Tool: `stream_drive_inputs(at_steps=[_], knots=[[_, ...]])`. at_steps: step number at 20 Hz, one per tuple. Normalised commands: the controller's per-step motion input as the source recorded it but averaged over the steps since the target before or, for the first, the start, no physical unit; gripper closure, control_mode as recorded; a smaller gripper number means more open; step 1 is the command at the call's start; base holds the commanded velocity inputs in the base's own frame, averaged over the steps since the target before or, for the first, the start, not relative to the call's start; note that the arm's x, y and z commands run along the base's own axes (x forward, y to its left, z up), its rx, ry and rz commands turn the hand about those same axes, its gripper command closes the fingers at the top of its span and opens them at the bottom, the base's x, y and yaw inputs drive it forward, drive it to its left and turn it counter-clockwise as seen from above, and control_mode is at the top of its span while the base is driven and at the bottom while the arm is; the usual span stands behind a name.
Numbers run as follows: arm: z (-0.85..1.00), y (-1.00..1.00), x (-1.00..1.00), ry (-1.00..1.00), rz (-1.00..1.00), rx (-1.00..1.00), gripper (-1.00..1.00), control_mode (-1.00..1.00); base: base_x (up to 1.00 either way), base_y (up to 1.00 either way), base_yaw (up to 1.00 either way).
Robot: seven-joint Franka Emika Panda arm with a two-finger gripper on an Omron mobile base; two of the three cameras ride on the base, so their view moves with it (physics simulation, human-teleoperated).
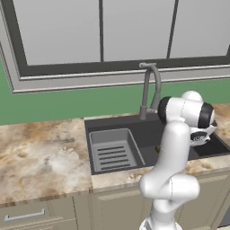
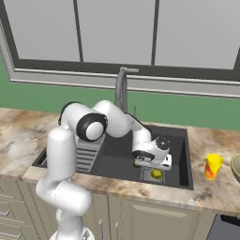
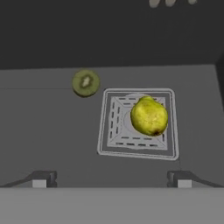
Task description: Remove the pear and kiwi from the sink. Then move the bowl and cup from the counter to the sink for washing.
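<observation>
The arm reaches down into the sink [image 2: 180,154], with the hand [image 2: 157,165] low over the right part of the basin. In the hand view both finger tips [image 3: 43,179] stand wide apart with nothing between them, so the hand is open and empty.

The pear [image 3: 149,116] lies on the square drain grate [image 3: 110,131] in the sink floor, directly below the hand; in the right base view it shows just under the hand as a yellow-green spot [image 2: 156,174]. The kiwi [image 3: 85,82] rests on the bare sink floor just beside the grate, apart from the pear. A ribbed tray [image 1: 112,150] fills the sink's left part, and the faucet [image 1: 150,87] rises at the far edge.

On the worktop [image 2: 211,192] right of the sink stands a yellow cup [image 2: 213,166]. Right of it, at the picture's edge, is the bowl [image 2: 236,167].
</observation>
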Motion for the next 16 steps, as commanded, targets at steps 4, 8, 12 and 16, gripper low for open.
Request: stream_drive_inputs(at_steps=[4,8,12,16], knots=[[-0.15,-0.07,0.08,0.04,0.0,0.0,-1.0,-1.0,0.0,0.0,0.0],[-0.16,-0.1,0.07,0.04,0.0,0.0,-1.0,-1.0,0.0,0.0,0.0],[-0.13,-0.09,0.12,0.01,0.0,-0.02,-1.0,-1.0,0.0,0.0,0.0],[-0.13,-0.03,0.15,0.0,0.0,0.0,-1.0,-1.0,0.0,0.0,0.0]])
